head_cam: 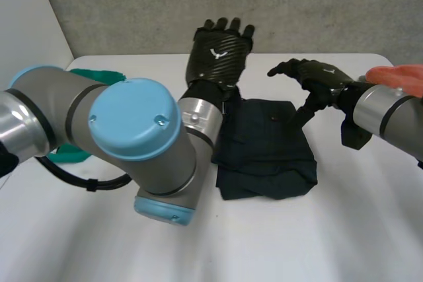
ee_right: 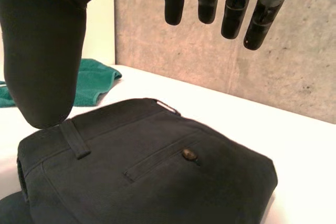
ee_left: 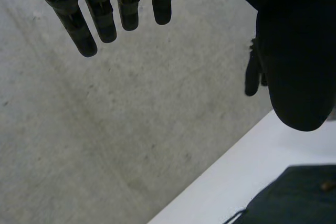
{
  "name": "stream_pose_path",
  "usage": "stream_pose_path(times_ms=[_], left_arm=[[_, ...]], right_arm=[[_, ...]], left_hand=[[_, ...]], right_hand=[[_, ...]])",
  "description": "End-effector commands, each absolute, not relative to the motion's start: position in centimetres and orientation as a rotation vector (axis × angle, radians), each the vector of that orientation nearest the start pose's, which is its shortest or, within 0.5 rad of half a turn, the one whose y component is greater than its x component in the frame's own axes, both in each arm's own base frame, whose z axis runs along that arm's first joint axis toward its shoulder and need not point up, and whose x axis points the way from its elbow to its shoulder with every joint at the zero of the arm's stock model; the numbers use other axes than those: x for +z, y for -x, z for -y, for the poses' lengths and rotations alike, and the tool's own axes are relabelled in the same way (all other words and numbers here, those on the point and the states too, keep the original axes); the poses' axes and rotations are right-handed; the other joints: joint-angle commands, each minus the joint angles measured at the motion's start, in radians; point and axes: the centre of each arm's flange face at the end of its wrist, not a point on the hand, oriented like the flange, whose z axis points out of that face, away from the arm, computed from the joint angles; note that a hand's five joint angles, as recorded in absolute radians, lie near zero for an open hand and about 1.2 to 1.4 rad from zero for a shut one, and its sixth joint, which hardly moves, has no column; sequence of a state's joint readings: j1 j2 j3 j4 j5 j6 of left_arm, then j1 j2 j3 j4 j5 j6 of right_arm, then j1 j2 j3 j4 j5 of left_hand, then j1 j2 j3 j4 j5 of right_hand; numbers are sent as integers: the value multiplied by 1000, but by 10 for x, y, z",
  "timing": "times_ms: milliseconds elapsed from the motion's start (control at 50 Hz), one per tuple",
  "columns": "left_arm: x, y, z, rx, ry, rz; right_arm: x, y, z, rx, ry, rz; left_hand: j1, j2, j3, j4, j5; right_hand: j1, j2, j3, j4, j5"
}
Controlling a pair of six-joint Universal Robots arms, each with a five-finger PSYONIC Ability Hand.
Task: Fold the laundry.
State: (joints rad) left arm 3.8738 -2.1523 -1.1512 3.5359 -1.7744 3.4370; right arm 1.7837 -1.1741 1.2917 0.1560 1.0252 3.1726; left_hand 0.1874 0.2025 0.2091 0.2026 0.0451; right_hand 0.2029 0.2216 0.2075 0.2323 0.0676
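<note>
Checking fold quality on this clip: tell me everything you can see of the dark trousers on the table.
The dark trousers are folded into a compact, roughly square bundle lying flat on the white table. The cloth looks like near-black twill. On top show the waistband with a belt loop, a welt back pocket closed by a small button, and a pale label. The near edge is slightly rumpled. The open right hand hovers by its far corner, not gripping it.
</note>
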Motion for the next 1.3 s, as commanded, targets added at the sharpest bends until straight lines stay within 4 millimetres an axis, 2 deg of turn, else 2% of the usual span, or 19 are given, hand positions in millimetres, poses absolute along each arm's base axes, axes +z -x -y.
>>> stream_pose_path(times_ms=[20, 80, 140, 260, 340, 460, 540, 660, 740, 780, 800, 860, 920, 980, 1000, 1060, 1120, 1240, 1300], left_arm=[[258, 432, 216, -2707, -1010, -1950], [242, 439, 218, -2651, -1098, -1994], [216, 446, 223, -2541, -1169, -2070], [172, 444, 237, -2310, -1202, -2162], [154, 436, 243, -2173, -1205, -2150], [138, 427, 245, -2028, -1284, -2132], [129, 423, 242, -1950, -1332, -2144], [124, 422, 240, -1904, -1376, -2161], [130, 421, 239, -1912, -1400, -2171], [138, 422, 239, -1936, -1398, -2171], [152, 422, 238, -1976, -1390, -2160], [174, 420, 236, -2036, -1375, -2144], [197, 414, 232, -2097, -1366, -2151], [219, 409, 223, -2166, -1384, -2173], [226, 407, 221, -2189, -1386, -2180], [255, 391, 213, -2275, -1385, -2211], [274, 375, 208, -2329, -1391, -2255], [286, 356, 197, -2347, -1460, -2357], [288, 347, 196, -2339, -1466, -2392]], right_arm=[[265, -237, 321, -1567, 592, -1999], [262, -232, 325, -1577, 564, -2034], [254, -233, 326, -1569, 557, -2065], [214, -235, 342, -1497, 543, -2164], [191, -238, 347, -1467, 589, -2216], [154, -263, 340, -1437, 785, -2270], [136, -265, 342, -1465, 895, -2341], [130, -269, 342, -1506, 1026, -2360], [141, -270, 341, -1545, 1030, -2338], [159, -270, 339, -1604, 1025, -2301], [165, -270, 338, -1628, 1023, -2287], [187, -269, 333, -1736, 1014, -2222], [197, -267, 328, -1810, 1005, -2176], [208, -265, 314, -1895, 996, -2109], [214, -265, 303, -1926, 1000, -2073], [214, -266, 283, -1933, 1014, -2041], [198, -265, 264, -1904, 1031, -2043], [166, -264, 240, -1856, 1061, -2046], [158, -263, 235, -1843, 1059, -2055]], left_hand=[[35, 20, 13, 20, 2], [38, 23, 16, 23, 6], [41, 26, 19, 26, 9], [44, 29, 22, 29, 11], [44, 29, 22, 29, 11], [41, 26, 19, 26, 9], [41, 26, 19, 26, 9], [41, 26, 19, 26, 9], [41, 26, 19, 26, 8], [38, 23, 16, 23, 6], [35, 20, 13, 20, 3], [32, 17, 10, 17, 0], [17, 2, -4, 2, -15], [9, -7, -13, -7, -24], [9, -7, -13, -7, -24], [3, -12, -19, -13, -30], [3, -12, -19, -13, -30], [6, -10, -16, -10, -27], [6, -10, -16, -10, -27]], right_hand=[[-28, -47, -33, -58, -68], [-28, -47, -33, -58, -68], [-28, -47, -33, -58, -68], [-28, -47, -33, -58, -68], [-28, -47, -33, -58, -68], [-28, -47, -33, -58, -68], [-28, -47, -33, -58, -68], [-28, -47, -33, -58, -68], [-28, -47, -33, -58, -68], [-28, -47, -33, -58, -68], [-28, -47, -33, -58, -68], [-28, -47, -33, -58, -68], [-28, -47, -33, -58, -68], [-28, -47, -33, -58, -68], [-28, -47, -33, -58, -68], [-28, -47, -33, -58, -68], [-28, -47, -33, -58, -68], [-28, -47, -33, -58, -68], [-28, -47, -33, -58, -68]])
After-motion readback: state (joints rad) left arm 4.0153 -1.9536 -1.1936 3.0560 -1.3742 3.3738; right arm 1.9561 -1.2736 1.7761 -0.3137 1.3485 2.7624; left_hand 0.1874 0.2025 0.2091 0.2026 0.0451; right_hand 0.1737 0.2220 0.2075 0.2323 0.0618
